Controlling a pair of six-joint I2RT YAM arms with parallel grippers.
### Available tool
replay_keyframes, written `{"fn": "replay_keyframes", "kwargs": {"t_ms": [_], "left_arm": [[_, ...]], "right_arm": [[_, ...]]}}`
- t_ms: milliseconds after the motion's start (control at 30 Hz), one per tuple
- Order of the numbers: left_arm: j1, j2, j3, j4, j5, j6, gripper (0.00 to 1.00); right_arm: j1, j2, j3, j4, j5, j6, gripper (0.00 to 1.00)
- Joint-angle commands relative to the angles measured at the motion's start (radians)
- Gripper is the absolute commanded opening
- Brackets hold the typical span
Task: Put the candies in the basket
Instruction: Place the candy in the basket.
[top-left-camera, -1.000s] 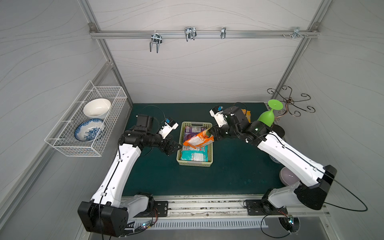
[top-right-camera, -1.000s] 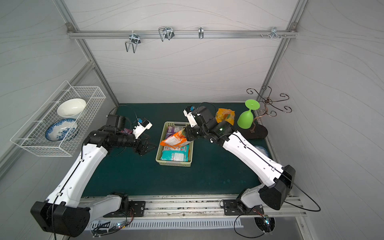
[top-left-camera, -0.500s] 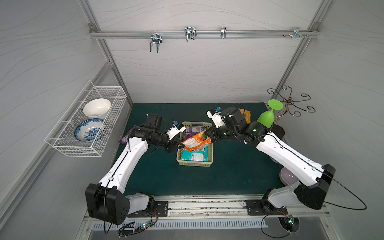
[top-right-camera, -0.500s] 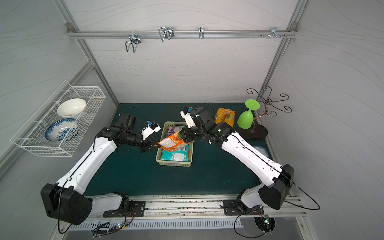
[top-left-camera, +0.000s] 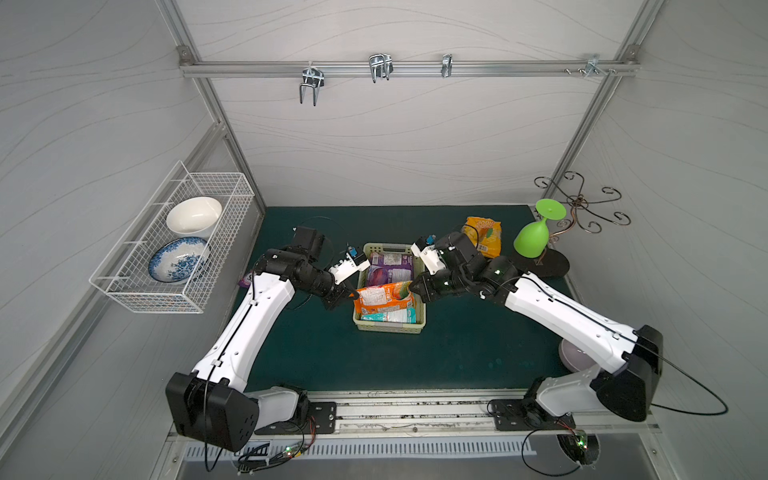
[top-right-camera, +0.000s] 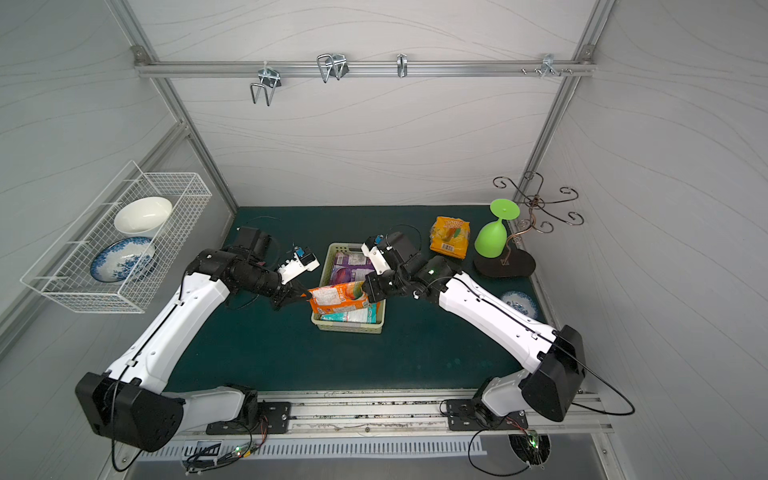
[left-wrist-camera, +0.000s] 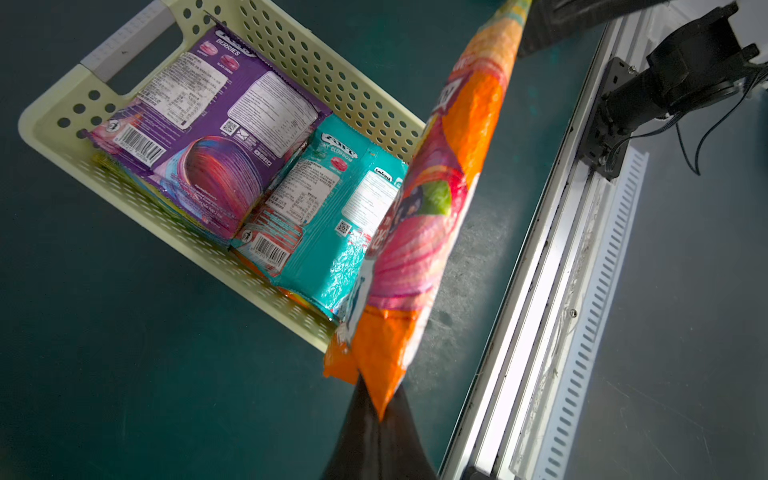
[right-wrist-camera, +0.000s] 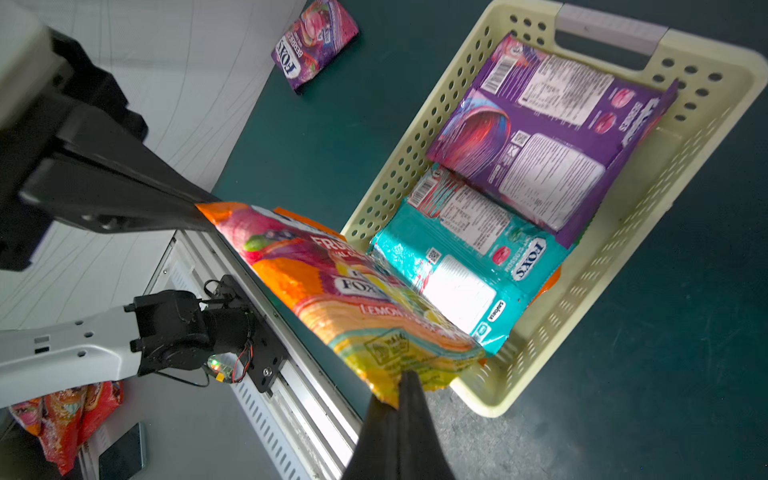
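Dark green mat (top-left-camera: 374, 357) covered the table inside the white-walled booth, and the pale yellow-green perforated plastic basket (top-left-camera: 390, 328) sat near its middle. By my reckoning the job was a little over halfway. A purple glossy candy bag (top-left-camera: 390, 268) lay flat in the far half of the basket and a teal glossy candy bag (top-left-camera: 388, 316) in the near half. Edges of more bags showed beneath both of them in the wrist views.

An orange glossy candy bag (top-left-camera: 384, 296) hung above the near half of the basket, not yet set down. Left to do, besides lowering it, were at least 2 bags on the mat. An orange-yellow candy bag (top-left-camera: 484, 235) lay beside the green plastic goblet (top-left-camera: 536, 232), and a small purple FOX'S bag (right-wrist-camera: 316, 41) lay near the left wall.

Both my arms reached inward from the front rail, forearms angled toward each other across the basket. My left gripper (left-wrist-camera: 380, 411) was pressed together on 1 end of the orange bag, at the basket's left rim. My right gripper (right-wrist-camera: 401, 395) pinched the opposite end over the right rim. The bag was stretched between them, tilted on edge.
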Motion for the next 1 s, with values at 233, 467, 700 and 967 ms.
{"fn": "replay_keyframes", "kwargs": {"t_ms": [233, 467, 700, 967], "left_arm": [[-0.003, 0.070, 0.010, 0.087, -0.014, -0.014, 0.00], [-0.014, 0.128, 0.024, 0.085, -0.015, -0.031, 0.00], [-0.031, 0.118, 0.032, 0.005, 0.005, -0.054, 0.00], [-0.035, 0.171, -0.014, 0.083, -0.011, -0.076, 0.00]], "right_arm": [[0.001, -0.015, -0.067, 0.042, -0.010, 0.033, 0.00], [0.001, -0.026, -0.104, 0.016, -0.006, 0.042, 0.00], [0.007, -0.043, -0.155, 0.001, -0.031, 0.060, 0.00], [0.003, 0.025, -0.140, 0.022, 0.089, 0.012, 0.00]]}}
